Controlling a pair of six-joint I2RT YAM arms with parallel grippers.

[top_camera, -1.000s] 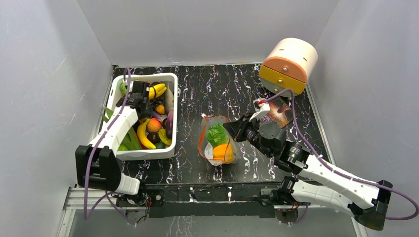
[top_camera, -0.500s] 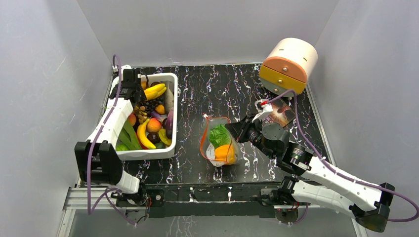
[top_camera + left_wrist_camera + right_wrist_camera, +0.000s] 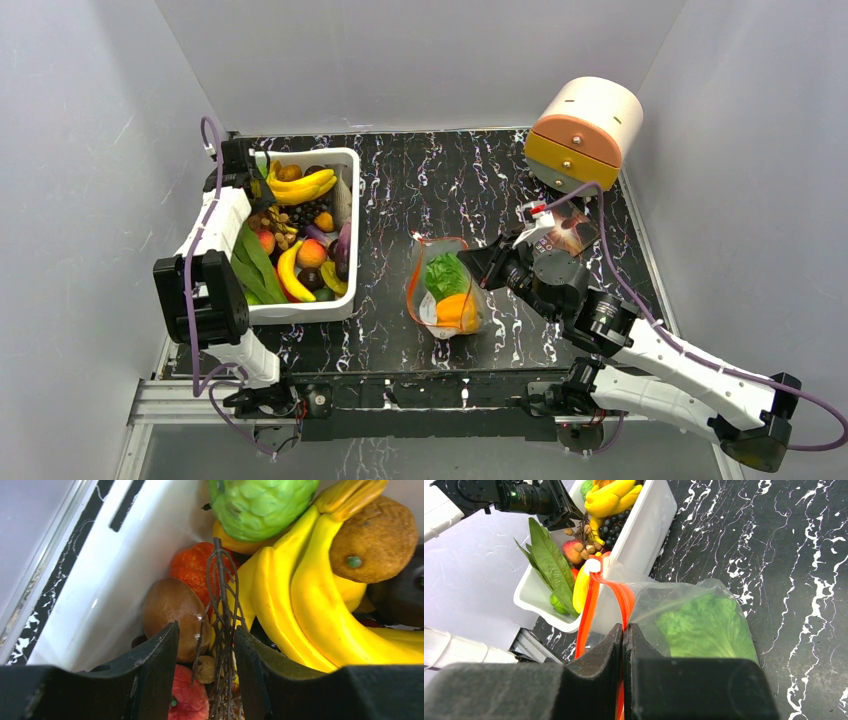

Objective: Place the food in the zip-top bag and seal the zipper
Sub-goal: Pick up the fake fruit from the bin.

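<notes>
The zip-top bag (image 3: 445,290) lies mid-table with green lettuce (image 3: 443,272) and an orange piece (image 3: 455,310) inside; its mouth gapes. My right gripper (image 3: 470,265) is shut on the zipper (image 3: 596,590) at the bag's right edge, jaws (image 3: 624,626) pressed together on the red-orange strip beside the lettuce (image 3: 709,625). More food fills the white tub (image 3: 300,312). My left gripper (image 3: 250,172) is down in its far-left corner. Its jaws (image 3: 206,627) stand apart around a brown twiggy stem (image 3: 222,605), beside bananas (image 3: 310,595) and a brown round piece (image 3: 170,612).
A round cream-and-orange drawer unit (image 3: 585,130) stands at the far right, with a dark brown packet (image 3: 565,228) in front of it. Long green leaves (image 3: 255,265) lie along the tub's left side. White walls close in the table on three sides.
My left gripper has moved from mid-tub to the tub's far-left corner, its jaws narrowing. The right gripper has kept its hold, and the bag has barely shifted.
</notes>
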